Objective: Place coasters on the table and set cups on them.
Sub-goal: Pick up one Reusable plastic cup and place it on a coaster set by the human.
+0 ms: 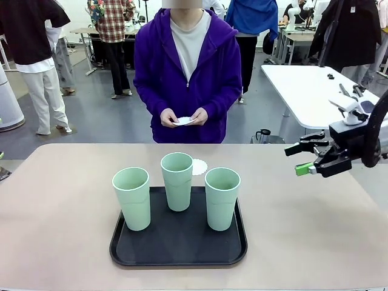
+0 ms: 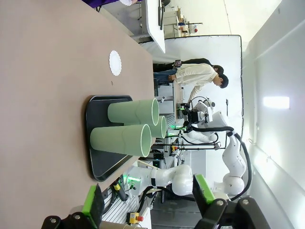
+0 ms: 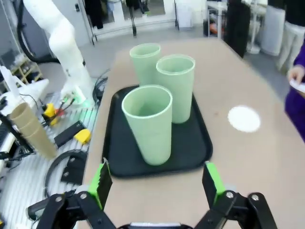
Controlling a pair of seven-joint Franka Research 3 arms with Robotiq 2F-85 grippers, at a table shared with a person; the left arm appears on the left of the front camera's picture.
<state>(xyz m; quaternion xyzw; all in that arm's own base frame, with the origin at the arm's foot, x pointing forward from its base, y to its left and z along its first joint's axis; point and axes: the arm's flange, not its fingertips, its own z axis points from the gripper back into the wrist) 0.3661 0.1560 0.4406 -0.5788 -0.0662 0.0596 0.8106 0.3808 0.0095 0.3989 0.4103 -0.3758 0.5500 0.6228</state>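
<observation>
**Three cups point(image 1: 177, 180) upright on the black tray point(image 1: 179, 251)**

The tray sits mid-counter point(image 1: 60, 200). The left wrist view shows one coaster point(image 2: 115, 62) whole, flat on the counter just beyond the tray. The front view half hides it behind the middle cup. The front view also shows the person's hands point(image 1: 198, 115) holding a second coaster point(image 1: 183, 120). The right claw point(image 1: 297, 159) hovers right of the tray, and the left claw point(image 2: 148, 200) faces it. Both are spread wide and empty.

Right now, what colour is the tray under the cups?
Black. The tray shows best in the front view.
</observation>
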